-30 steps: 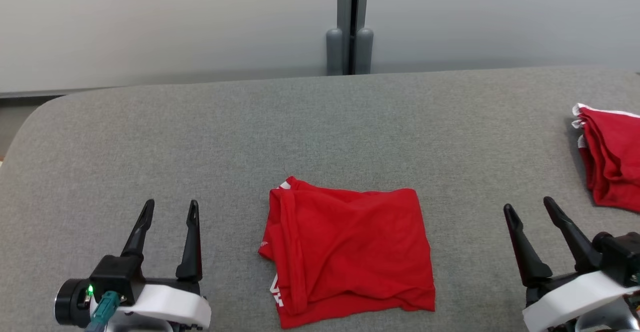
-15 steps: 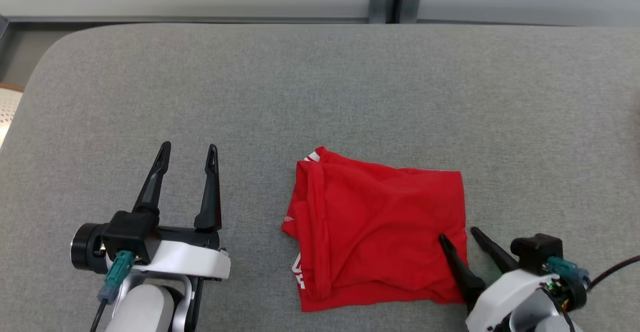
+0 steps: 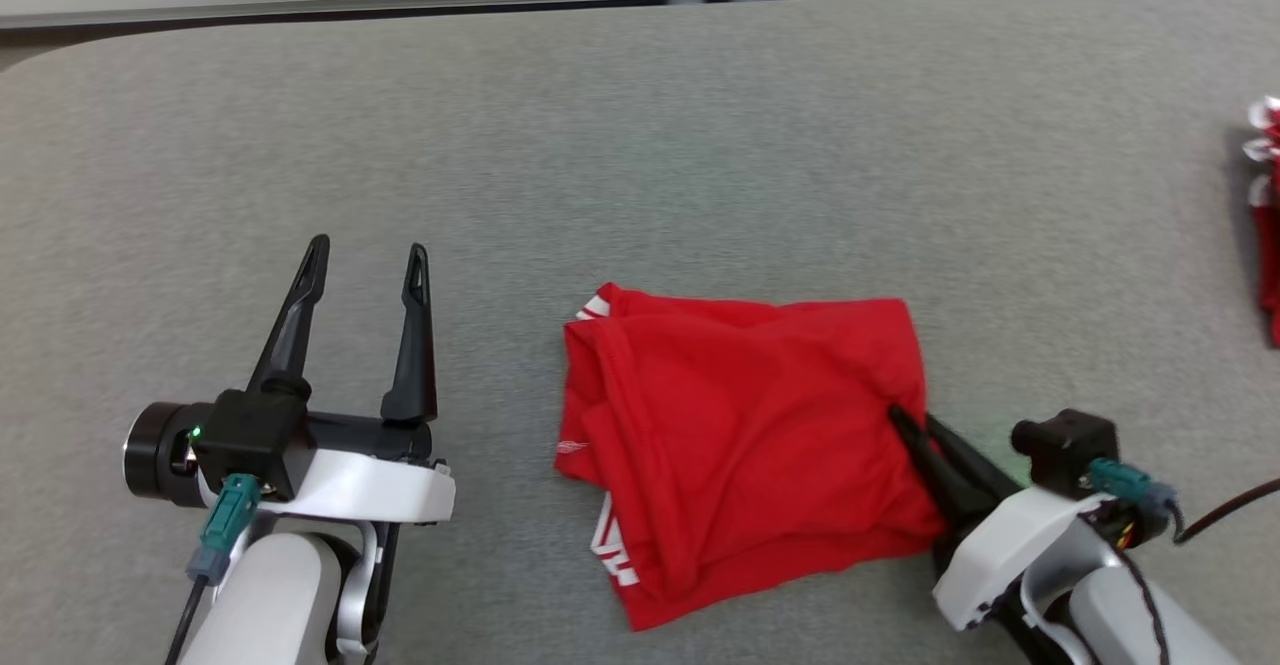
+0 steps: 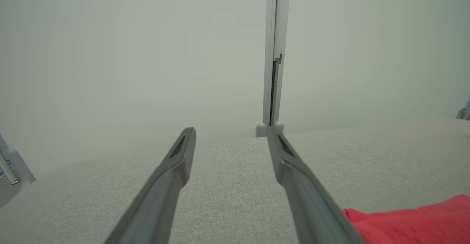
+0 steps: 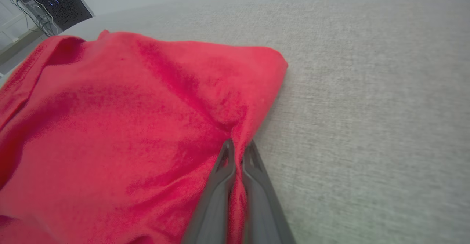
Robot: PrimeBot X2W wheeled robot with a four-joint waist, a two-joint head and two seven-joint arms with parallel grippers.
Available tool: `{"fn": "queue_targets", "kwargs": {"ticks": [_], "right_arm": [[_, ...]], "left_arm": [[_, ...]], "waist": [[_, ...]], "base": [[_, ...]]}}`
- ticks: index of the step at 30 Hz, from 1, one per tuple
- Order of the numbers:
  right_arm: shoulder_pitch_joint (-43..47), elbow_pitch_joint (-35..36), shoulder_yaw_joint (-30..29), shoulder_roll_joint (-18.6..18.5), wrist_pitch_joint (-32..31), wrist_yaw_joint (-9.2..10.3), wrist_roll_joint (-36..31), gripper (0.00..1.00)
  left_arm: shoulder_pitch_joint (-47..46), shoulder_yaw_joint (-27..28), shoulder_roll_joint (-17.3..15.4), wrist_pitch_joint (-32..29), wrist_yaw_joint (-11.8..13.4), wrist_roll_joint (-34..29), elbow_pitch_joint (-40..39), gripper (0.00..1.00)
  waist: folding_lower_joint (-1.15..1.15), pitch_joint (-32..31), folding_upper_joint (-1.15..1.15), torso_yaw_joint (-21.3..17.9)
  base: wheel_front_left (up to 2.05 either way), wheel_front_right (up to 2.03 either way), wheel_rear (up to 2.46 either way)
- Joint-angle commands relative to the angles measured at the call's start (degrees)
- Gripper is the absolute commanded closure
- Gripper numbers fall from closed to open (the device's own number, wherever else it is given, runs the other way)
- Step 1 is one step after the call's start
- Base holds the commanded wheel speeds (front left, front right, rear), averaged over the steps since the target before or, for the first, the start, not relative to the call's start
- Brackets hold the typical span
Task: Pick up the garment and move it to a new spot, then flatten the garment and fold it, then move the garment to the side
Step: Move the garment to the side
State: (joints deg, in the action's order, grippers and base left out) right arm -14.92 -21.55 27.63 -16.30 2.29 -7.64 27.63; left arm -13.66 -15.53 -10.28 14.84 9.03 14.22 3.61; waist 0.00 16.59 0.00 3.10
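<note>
My right pincer (image 3: 912, 417) sits at the lower right of the head view. Its two dark fingers are drawn almost together, pinching the right edge of the garment (image 3: 740, 445). In my right wrist view the fingers rise from the bottom centre with only a thin fold of red cloth between them. The cloth bunches into a small ridge just above the tips.

The garment is red and folded into a rough rectangle, with white trim at its upper left corner and along its lower left edge. It lies on the grey padded surface (image 3: 640, 145), a little below and right of the head view's centre, and spreads leftward from my right pincer. In the right wrist view it covers the left half of the frame, with bare grey surface to the right.

My left pincer (image 3: 367, 247) is at the lower left of the head view, its fingers pointing up the frame and spread wide with nothing between them. It is left of the garment and apart from it. In my left wrist view the garment's red edge shows at the lower right corner, beside the right-hand finger.

A second red cloth (image 3: 1265, 245) lies at the far right edge of the head view, well apart.
</note>
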Motion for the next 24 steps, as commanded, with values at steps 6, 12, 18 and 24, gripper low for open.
{"fn": "queue_targets", "kwargs": {"ticks": [6,12,18,24], "right_arm": [[-4.6,0.5,-2.4,-6.2,2.0,0.21,-0.2,1.00],[-12.1,1.1,-6.1,-13.1,3.7,0.20,-0.7,1.00],[-18.5,2.1,-10.7,-22.4,6.0,0.21,0.3,1.00],[-20.1,-0.3,-17.3,-28.1,6.8,0.20,3.2,1.00]], "left_arm": [[-3.9,0.1,-1.2,0.1,-1.0,-0.7,-1.5,0.00],[-9.6,-1.4,-2.3,-1.8,-1.9,-2.6,-3.2,0.00],[-14.9,-3.1,-2.6,-3.4,-2.6,-4.6,-4.7,0.00],[-17.9,-4.4,-2.5,-4.3,-2.9,-5.8,-5.8,0.00]], "waist": [[0.00,3.6,0.00,-11.0],[0.00,10.1,0.00,-15.7],[0.00,16.1,0.00,-16.3],[0.00,20.5,0.00,-15.9]], "base": [[0.00,0.00,0.00],[0.00,0.00,0.00],[0.00,0.00,0.00],[0.00,0.00,0.00]]}}
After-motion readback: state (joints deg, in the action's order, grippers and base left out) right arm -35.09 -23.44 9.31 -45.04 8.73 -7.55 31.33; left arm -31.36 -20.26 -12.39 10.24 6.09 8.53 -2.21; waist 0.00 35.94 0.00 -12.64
